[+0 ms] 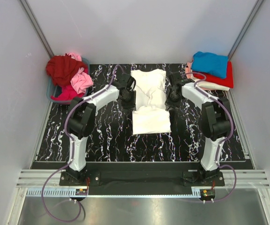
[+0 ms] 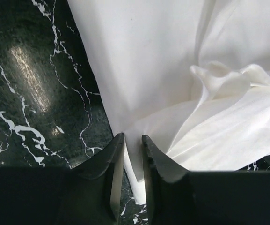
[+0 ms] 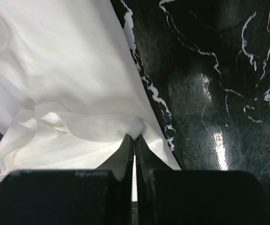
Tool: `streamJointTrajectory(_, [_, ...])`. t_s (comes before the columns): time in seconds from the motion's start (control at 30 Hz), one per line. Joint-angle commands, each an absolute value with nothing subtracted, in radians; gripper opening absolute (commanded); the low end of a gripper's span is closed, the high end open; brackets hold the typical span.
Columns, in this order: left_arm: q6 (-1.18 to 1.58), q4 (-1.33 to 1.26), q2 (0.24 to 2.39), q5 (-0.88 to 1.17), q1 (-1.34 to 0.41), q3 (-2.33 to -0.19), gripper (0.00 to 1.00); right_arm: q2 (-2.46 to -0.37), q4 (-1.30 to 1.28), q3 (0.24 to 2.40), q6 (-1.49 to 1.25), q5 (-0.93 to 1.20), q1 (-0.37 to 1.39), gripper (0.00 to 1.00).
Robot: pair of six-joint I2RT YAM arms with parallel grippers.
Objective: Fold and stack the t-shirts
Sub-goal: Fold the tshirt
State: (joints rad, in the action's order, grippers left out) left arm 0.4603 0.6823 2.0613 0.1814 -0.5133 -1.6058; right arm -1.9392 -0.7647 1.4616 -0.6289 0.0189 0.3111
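Note:
A white t-shirt lies in the middle of the black marbled table, bunched across its middle, with its near part lying flat. My left gripper is at the shirt's left edge. In the left wrist view its jaws stand a narrow gap apart with the shirt's edge between them. My right gripper is at the shirt's right edge. In the right wrist view it is shut on a pinch of the shirt.
A basket at the back left holds a heap of dark red and pink shirts. At the back right is a stack of folded shirts, blue over red. Grey walls enclose the table.

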Motion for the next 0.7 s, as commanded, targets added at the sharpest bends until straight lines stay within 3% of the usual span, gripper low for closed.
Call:
streamJointTrajectory(0.0, [0.439, 0.672, 2.106, 0.221, -0.488, -1.678, 0.29, -2.009, -0.753, 1.564, -0.597, 0.035, 0.285, 0.02])
streamJointTrajectory(0.07, [0.436, 0.701, 2.141, 0.221, -0.479, -1.706, 0.38, -2.045, -0.758, 1.607, -0.557, 0.066, 0.279, 0.25])
streamJointTrajectory(0.1, [0.431, 0.722, 2.155, 0.218, -0.465, -1.732, 0.44, -2.081, -0.784, 1.635, -0.542, 0.066, 0.275, 0.46])
streamJointTrajectory(0.13, [0.420, 0.748, 2.170, 0.213, -0.457, -1.800, 0.59, -2.097, -0.804, 1.699, -0.523, 0.060, 0.269, 0.60])
streamJointTrajectory(0.17, [0.413, 0.808, 2.196, 0.210, -0.448, -1.843, 0.63, -2.109, -0.822, 1.733, -0.514, 0.049, 0.262, 0.79])
streamJointTrajectory(0.27, [0.387, 0.868, 2.163, 0.157, -0.417, -1.968, 0.82, -2.123, -0.922, 1.867, -0.496, 0.012, 0.229, 0.96])
streamJointTrajectory(0.4, [0.377, 0.830, 1.984, 0.083, -0.413, -1.897, 0.92, -2.006, -0.962, 1.924, -0.469, -0.063, 0.213, 0.99])
streamJointTrajectory(0.53, [0.419, 0.624, 1.748, 0.075, -0.442, -1.601, 0.89, -1.817, -0.867, 1.680, -0.483, -0.005, 0.213, 0.96])
streamJointTrajectory(0.57, [0.426, 0.591, 1.686, 0.106, -0.458, -1.545, 0.88, -1.752, -0.806, 1.627, -0.486, 0.090, 0.212, 0.94])
streamJointTrajectory(0.67, [0.430, 0.519, 1.645, 0.130, -0.512, -1.404, 0.81, -1.678, -0.703, 1.439, -0.494, 0.245, 0.213, 0.76])
